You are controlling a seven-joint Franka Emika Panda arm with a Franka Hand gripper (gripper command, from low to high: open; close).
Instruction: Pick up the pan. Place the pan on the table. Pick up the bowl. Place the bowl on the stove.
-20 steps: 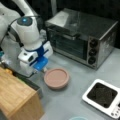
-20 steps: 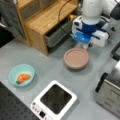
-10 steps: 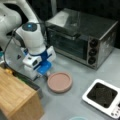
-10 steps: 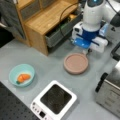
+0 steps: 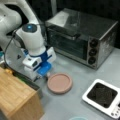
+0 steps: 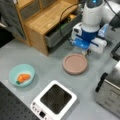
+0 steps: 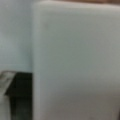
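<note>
While the pan (image 5: 59, 83) lies flat on the grey table (image 5: 75, 100), off the stove (image 5: 102, 96), the gripper (image 5: 43, 77) sits low just beside the pan's rim, at the side where the short white handle (image 5: 47, 74) juts out. In both front views the fingers are hidden under the blue and white wrist block, so whether they are apart, together or clamped on the handle cannot be told. In a front view the gripper (image 6: 84, 51) is at the upper edge of the pan (image 6: 75, 63), with the handle (image 6: 83, 52) barely showing beneath it.

The stove (image 6: 53, 100) stands bare, its black burner uncovered, toward a front view's bottom. The teal bowl (image 6: 21, 75) rests on the table (image 6: 42, 63) at a front view's left, well apart from the pan and near the stove, with an orange carrot-like item (image 6: 23, 77) inside it. A silver toaster oven (image 5: 82, 40) stands behind the pan, and a light wooden box (image 5: 17, 98) with an open drawer is just beside the arm.

The wrist view shows only a pale blurred surface with a dark patch at its lower left; nothing there can be identified
</note>
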